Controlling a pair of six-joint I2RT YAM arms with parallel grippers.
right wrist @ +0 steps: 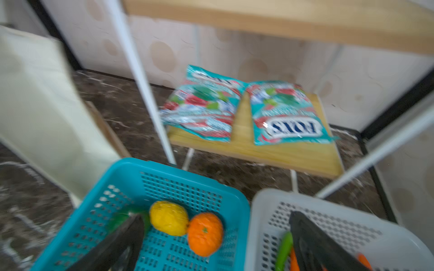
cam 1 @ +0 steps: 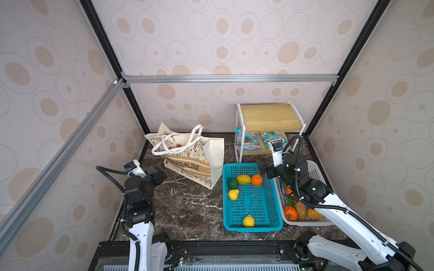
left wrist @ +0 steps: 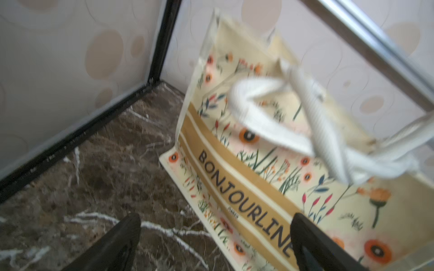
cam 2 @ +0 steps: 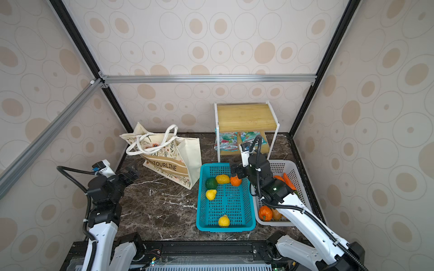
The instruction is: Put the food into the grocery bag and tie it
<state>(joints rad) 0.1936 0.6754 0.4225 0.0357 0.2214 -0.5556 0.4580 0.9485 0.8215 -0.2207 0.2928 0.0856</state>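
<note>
Items on the marble tabletop (cam 1: 187,206):

- Grocery bag (cam 1: 187,157): cream, floral, tan lettered band. It stands upright at the far left, and its white handles (cam 1: 178,145) lie crossed over its mouth.
- Teal basket (cam 1: 253,228): just right of the bag. It holds three yellow fruits (cam 1: 243,179), an orange (cam 1: 257,180) and a green fruit (cam 1: 232,183).
- White basket (cam 1: 305,223): touches the teal one and holds mixed produce (cam 1: 300,210).
- Wooden rack (cam 1: 270,115): stands at the far wall with two teal packets (cam 1: 273,140) on its lower shelf.
- Left gripper (cam 1: 160,174): jaws spread wide and empty, near the bag's lettered side, not touching it.
- Right gripper (cam 1: 265,169): jaws spread wide and empty, above the far ends of both baskets, high over the orange.
</note>
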